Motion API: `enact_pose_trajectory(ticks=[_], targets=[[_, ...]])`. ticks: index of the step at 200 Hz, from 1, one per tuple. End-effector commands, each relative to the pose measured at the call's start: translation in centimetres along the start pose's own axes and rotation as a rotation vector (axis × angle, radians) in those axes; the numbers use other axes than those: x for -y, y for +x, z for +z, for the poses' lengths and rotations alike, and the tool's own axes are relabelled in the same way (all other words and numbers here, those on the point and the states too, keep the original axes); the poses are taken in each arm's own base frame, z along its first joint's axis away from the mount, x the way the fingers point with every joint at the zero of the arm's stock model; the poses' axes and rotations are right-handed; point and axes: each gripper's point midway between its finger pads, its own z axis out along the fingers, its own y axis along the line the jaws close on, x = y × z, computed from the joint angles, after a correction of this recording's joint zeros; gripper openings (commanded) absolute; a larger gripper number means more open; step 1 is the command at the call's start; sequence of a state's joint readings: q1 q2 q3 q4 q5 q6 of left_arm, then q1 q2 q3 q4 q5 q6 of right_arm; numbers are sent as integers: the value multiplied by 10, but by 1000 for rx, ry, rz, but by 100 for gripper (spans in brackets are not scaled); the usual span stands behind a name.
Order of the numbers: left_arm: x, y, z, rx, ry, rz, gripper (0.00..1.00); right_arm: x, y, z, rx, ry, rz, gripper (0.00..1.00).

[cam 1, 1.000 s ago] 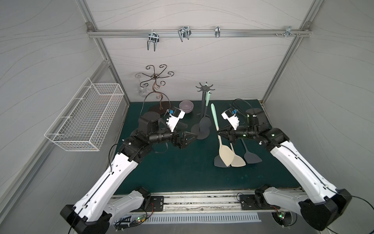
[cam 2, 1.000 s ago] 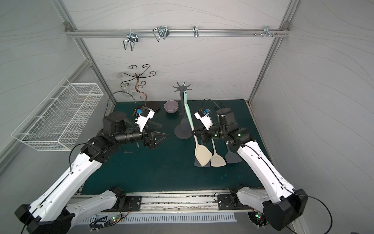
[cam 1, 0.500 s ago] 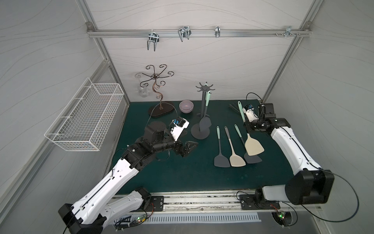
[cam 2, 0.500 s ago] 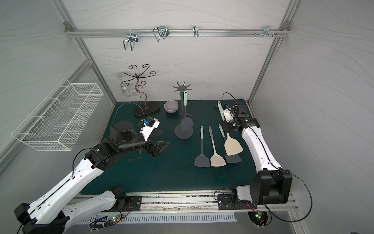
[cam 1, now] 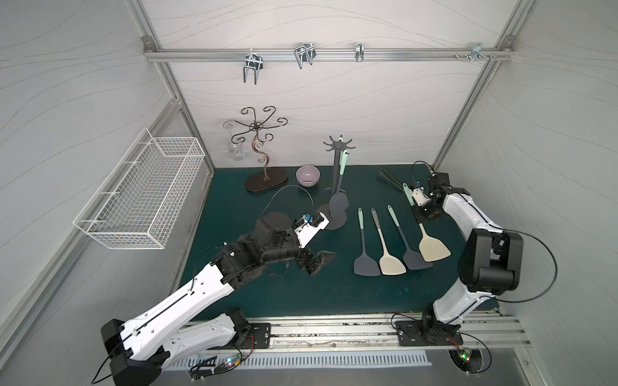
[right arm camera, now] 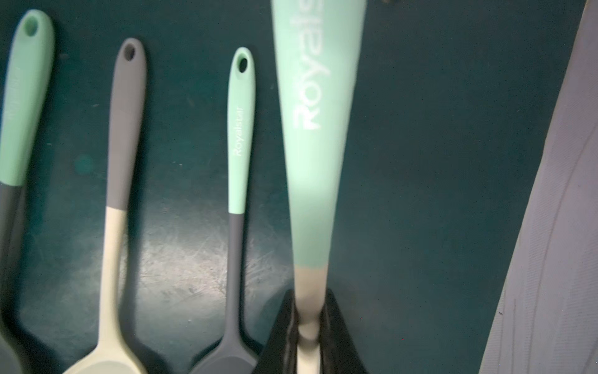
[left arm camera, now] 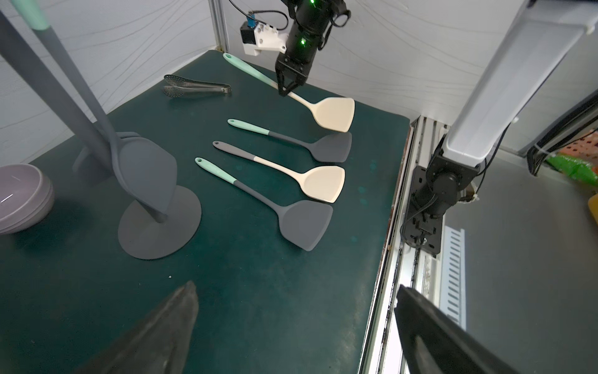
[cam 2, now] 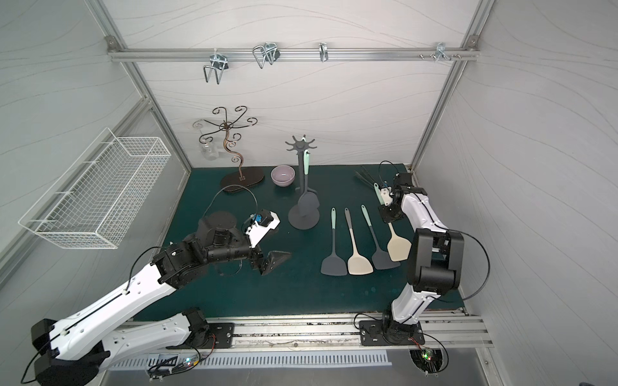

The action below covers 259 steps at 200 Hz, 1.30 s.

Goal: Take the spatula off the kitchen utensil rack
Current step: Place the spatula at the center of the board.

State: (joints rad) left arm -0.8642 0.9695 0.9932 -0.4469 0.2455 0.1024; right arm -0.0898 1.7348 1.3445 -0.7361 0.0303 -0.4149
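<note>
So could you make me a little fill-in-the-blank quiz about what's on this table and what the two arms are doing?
The right gripper is shut on a mint-handled spatula whose blade is ___.
Beside it, ___ more spatulas lie loose in a row on the green mat.
The left gripper hovers over the mat, wide ___ and empty.
The hanging spatula on the kitchen utensil rack has a dark ___ blade.
Missing words: cream; three; open; grey.

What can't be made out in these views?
- Right wrist view: head of the held spatula, cut off by the frame edge beyond the right gripper.
- Left wrist view: crown of the kitchen utensil rack, cut off by the edge.
- Both top views: count of hanging spatulas; heads overlap, too small.
</note>
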Motion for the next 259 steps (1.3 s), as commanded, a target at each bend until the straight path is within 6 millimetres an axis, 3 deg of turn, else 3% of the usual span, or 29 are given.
enact_pose_trajectory(ticks=[1, 37, 137, 202, 259], targets=[[-1, -2, 6, 6, -37, 65, 99, 20, 5, 1, -42, 19, -2, 0], [-4, 1, 11, 4, -71, 95, 99, 32, 10, 22, -96, 13, 1, 0], [-15, 13, 23, -37, -120, 107, 99, 30, 25, 76, -224, -61, 63, 0], [-16, 14, 26, -46, -125, 111, 99, 32, 27, 74, -272, -72, 123, 0], [-14, 13, 23, -32, -114, 109, 99, 24, 32, 60, -247, -64, 142, 0]])
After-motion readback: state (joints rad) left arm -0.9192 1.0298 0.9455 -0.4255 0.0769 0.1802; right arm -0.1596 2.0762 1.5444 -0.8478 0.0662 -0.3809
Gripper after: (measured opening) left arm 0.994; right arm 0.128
